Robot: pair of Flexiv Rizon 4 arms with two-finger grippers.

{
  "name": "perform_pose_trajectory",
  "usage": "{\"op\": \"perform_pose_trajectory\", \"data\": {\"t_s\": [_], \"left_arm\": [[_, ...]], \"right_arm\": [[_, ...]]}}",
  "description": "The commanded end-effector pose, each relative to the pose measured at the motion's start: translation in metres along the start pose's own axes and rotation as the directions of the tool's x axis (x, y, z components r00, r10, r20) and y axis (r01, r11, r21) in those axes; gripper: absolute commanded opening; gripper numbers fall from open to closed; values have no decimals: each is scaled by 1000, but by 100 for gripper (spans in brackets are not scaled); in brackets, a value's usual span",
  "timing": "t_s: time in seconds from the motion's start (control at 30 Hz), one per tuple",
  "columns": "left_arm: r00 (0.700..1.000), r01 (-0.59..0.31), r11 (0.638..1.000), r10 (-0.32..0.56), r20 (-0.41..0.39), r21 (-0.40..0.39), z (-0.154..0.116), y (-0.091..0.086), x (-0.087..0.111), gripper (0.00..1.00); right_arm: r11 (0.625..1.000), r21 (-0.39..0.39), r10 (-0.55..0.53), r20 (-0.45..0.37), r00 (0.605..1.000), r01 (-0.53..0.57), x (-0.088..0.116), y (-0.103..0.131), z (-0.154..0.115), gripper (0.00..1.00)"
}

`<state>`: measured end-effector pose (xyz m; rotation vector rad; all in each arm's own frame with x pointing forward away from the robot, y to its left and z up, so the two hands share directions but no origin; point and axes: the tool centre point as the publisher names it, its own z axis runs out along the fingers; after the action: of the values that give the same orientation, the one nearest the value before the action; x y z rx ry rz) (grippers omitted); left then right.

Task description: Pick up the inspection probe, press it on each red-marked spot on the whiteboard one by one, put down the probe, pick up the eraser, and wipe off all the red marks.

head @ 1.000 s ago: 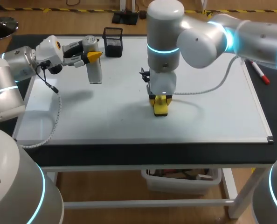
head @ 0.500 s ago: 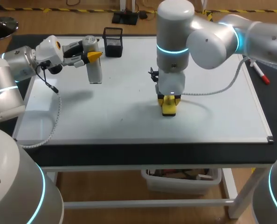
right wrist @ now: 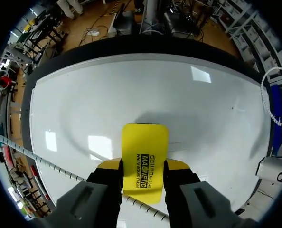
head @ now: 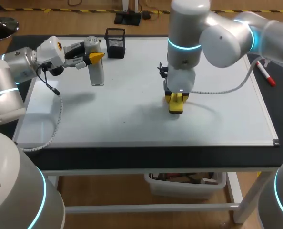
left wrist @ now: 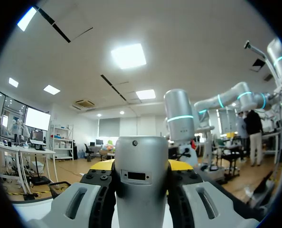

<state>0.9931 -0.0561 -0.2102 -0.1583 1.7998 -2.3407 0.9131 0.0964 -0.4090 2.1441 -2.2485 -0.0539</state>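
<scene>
— What's the surface, seen from above?
— A whiteboard fills most of the frame. I can't find a red mark on it. A black pen holder stands at its upper edge, and a marker lies at the right edge.

— And the arms?
— Upper left, the left gripper holds the probe upright above the board. Just right of centre, the right gripper points straight down, with the yellow eraser just above the board.

— The left wrist view?
— The probe fills the gap between the fingers, which clamp it on both sides.

— The right wrist view?
— The fingers pinch the eraser by its long sides, and its far end juts ahead of them. The board under it looks clean.

— So which step?
— Wiping, probably near its end, though the probe hasn't been put down. Next, I'd say, sweep any corner not yet covered, pressing flat, then lift off.
</scene>
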Motion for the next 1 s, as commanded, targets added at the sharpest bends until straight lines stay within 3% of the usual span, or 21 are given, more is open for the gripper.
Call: {"op": "perform_pose_trajectory", "data": {"t_s": [0.03,0.37,0.53,1.0], "left_arm": [[1000,-3,1000,3,4,1,1,-1,1,0],[1000,-3,1000,3,4,1,1,-1,1,0],[1000,-3,1000,3,4,1,1,-1,1,0],[1000,-3,1000,3,4,1,1,-1,1,0]], "right_arm": [[1000,5,-2,0,1000,2,2,1,-1,0],[1000,10,8,-2,1000,-8,3,-4,-1,0],[998,52,-16,-40,999,18,1,-41,-7,0],[998,16,-60,9,998,59,1,-151,-7,0]]}}
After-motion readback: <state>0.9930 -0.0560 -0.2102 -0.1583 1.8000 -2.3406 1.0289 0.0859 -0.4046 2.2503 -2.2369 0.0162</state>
